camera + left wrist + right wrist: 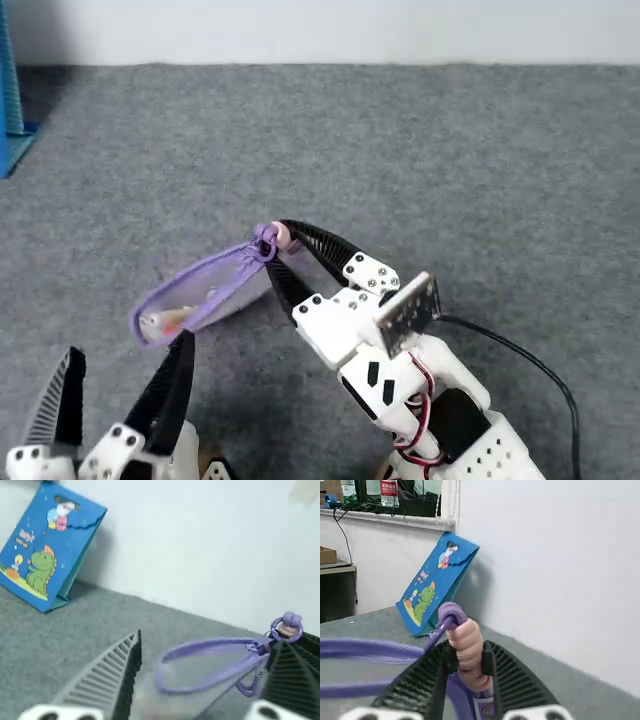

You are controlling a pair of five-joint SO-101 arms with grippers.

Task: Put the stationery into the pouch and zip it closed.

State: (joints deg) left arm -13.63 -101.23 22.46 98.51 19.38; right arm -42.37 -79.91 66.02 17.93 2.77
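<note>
A clear pouch with purple zip trim (205,290) hangs above the grey mat, its mouth gaping in a loop (210,662). Small orange and white stationery pieces (172,318) show inside its near-left end. My right gripper (272,243) is shut on the pink and purple zipper pull (466,650) at the pouch's far-right end, and the pull sticks up between the black fingers (427,680). My left gripper (131,345) stands open just in front of the pouch's left end, with one finger (172,385) close to it and nothing held.
A blue gift bag with a dinosaur print (47,550) leans against the white wall at the far left (10,100). A black cable (520,355) trails right from the right arm. Bare grey mat (450,160) spreads beyond and right of the pouch.
</note>
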